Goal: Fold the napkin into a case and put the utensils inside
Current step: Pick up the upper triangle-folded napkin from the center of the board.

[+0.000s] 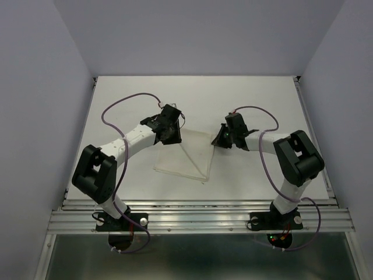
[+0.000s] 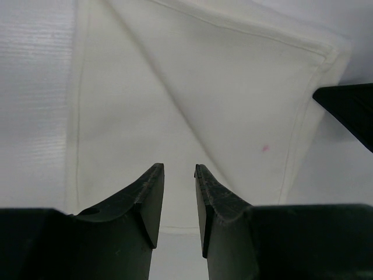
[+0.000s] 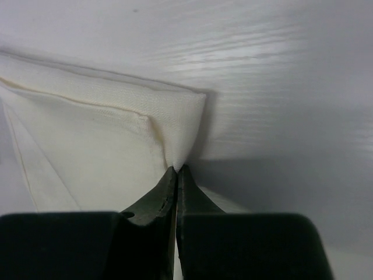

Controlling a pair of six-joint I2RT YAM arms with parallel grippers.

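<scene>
On the table (image 1: 116,99) the napkin (image 1: 185,157) lies folded; the right gripper (image 3: 176,172), reaching in low, is clamped on one corner, while the left gripper (image 2: 179,175) hovers above it, jaws parted.

The top external view looks steeply down from high behind the near edge of the table (image 1: 262,99), far enough to take in all of it. The wrist views sit close behind the left end effector (image 2: 179,169) and the right end effector (image 3: 176,170), looking forward and down. All three share the napkin (image 1: 189,157).

Probably a lab: walled test table (image 1: 116,105).
</scene>
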